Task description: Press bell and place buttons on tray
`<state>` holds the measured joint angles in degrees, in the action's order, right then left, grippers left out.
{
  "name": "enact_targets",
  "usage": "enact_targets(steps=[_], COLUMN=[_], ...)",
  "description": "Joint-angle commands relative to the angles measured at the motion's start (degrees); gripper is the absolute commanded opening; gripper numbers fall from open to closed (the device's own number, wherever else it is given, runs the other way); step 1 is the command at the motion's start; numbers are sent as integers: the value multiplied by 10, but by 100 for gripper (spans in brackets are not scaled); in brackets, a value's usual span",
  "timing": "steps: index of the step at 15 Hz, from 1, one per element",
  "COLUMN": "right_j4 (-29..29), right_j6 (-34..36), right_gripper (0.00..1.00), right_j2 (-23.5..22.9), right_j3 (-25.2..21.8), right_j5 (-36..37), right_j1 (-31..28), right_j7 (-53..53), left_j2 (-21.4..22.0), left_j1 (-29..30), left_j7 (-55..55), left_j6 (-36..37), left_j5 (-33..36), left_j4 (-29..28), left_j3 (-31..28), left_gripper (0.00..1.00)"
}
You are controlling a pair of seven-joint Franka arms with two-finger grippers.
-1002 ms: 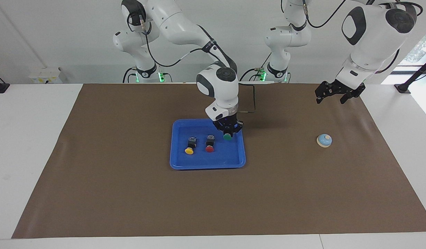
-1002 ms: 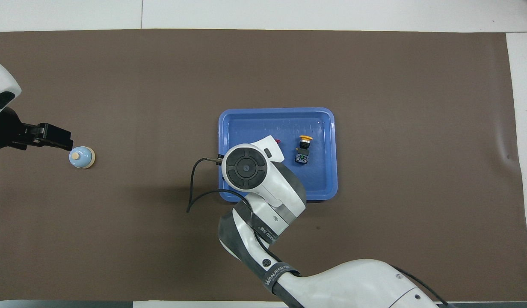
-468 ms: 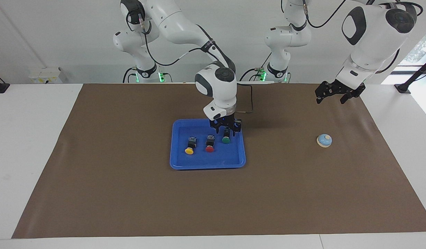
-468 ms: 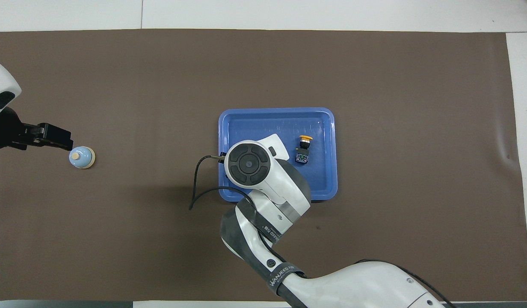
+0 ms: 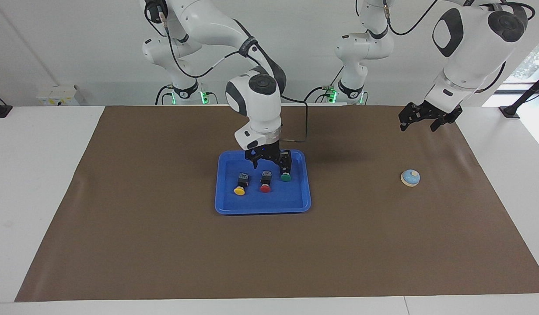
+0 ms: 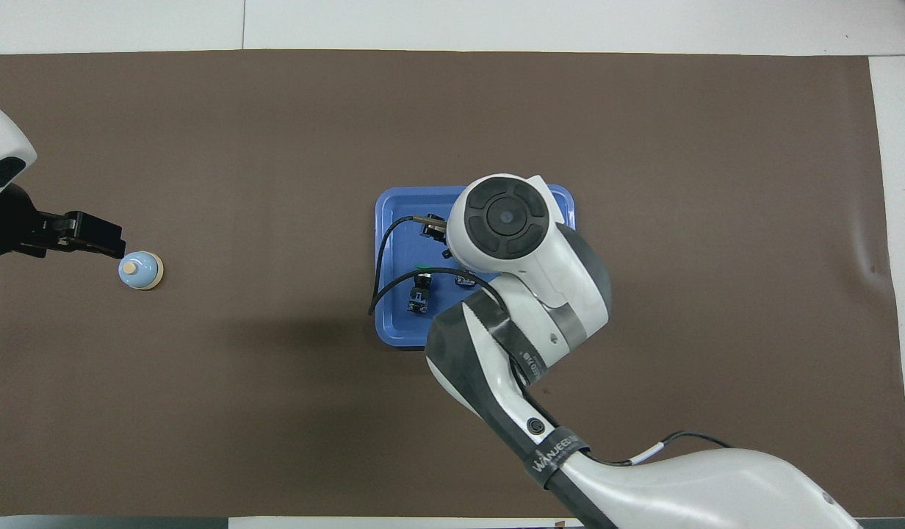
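Facing view shows the blue tray (image 5: pixel 263 205) on the brown mat (image 5: pixel 164 245) at the middle of the table, with all three buttons lying in it in a row: the yellow button (image 5: pixel 240 183) toward the right arm's end, the red button (image 5: pixel 265 182) in the middle, and the green button (image 5: pixel 286 173) toward the left arm's end. The right gripper (image 5: pixel 269 162) hangs over the middle of the tray, above the red and green buttons, its fingers spread apart and holding nothing. The bell (image 5: pixel 410 177) sits on the mat well apart from the tray, toward the left arm's end. The left gripper (image 5: pixel 422 120) waits in the air over the mat, fingers spread, empty.
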<state>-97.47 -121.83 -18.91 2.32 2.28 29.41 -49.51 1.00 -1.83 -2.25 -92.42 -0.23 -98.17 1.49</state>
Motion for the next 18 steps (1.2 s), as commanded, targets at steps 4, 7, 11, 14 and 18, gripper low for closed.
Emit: enact_targets(steps=[4, 7, 11, 14, 18], right_j4=[-6, -6, -6, -6, 35], right_j6=[111, 169, 256, 300, 351], right_gripper=[100, 100, 100, 100, 100], right_j2=[67, 99, 156, 202, 220], right_j3=[6, 6, 4, 13, 38], right_j5=[-2, -2, -8, -11, -12], right_j1=[-121, -176, -218, -275, -334], right_j7=[260, 372, 433, 493, 502], left_j2=[11, 11, 11, 11, 11], left_j1=[-1, -1, -1, -1, -1], left_j7=[1, 1, 1, 1, 1], left_j6=[-8, -8, -8, -8, -8], left_j5=[10, 10, 10, 10, 10], left_j4=[-12, -12, -12, -12, -12], left_j3=[-1, -1, -1, -1, -1], left_gripper=[100, 100, 100, 100, 100])
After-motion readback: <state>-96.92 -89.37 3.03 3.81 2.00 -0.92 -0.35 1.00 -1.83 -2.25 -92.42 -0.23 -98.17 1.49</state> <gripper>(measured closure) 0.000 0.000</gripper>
